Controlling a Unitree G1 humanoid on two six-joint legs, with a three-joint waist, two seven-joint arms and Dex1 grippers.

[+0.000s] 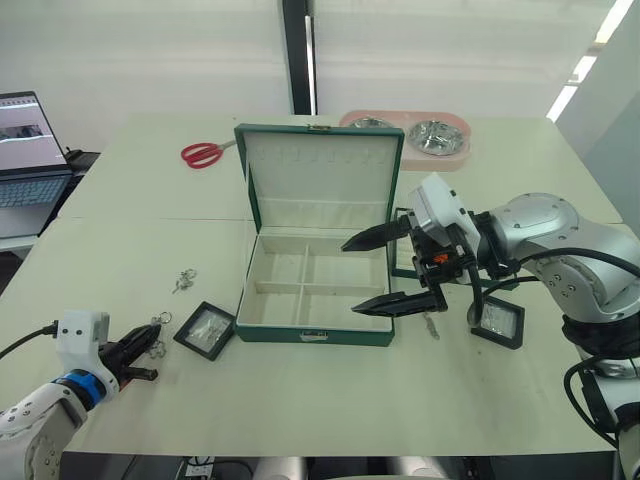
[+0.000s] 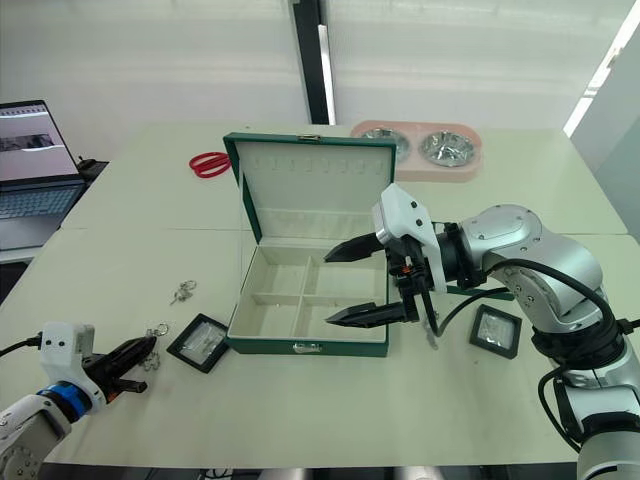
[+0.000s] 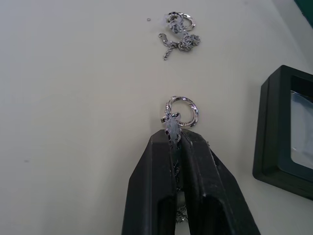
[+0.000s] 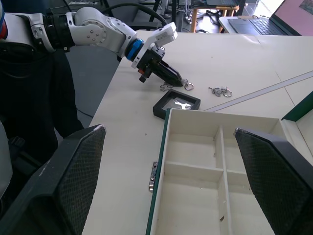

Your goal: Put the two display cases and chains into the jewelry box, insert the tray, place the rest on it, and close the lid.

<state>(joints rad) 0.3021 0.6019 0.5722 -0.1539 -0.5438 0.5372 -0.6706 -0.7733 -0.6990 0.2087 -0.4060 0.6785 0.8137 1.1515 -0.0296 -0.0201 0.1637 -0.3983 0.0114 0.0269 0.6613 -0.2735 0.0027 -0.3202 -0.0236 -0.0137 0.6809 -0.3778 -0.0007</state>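
We are pinching a chain (image 3: 180,113) in our closed left gripper (image 3: 177,142), its ring sticking out beyond the tips, low over the tabletop (image 1: 300,400); our right gripper (image 1: 392,270) is spreading wide, empty, over the open jewelry box (image 1: 312,295).

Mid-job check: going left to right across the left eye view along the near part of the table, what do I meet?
Left gripper, shut on a chain → left display case → jewelry box → right gripper, open at the box's right side → right display case.
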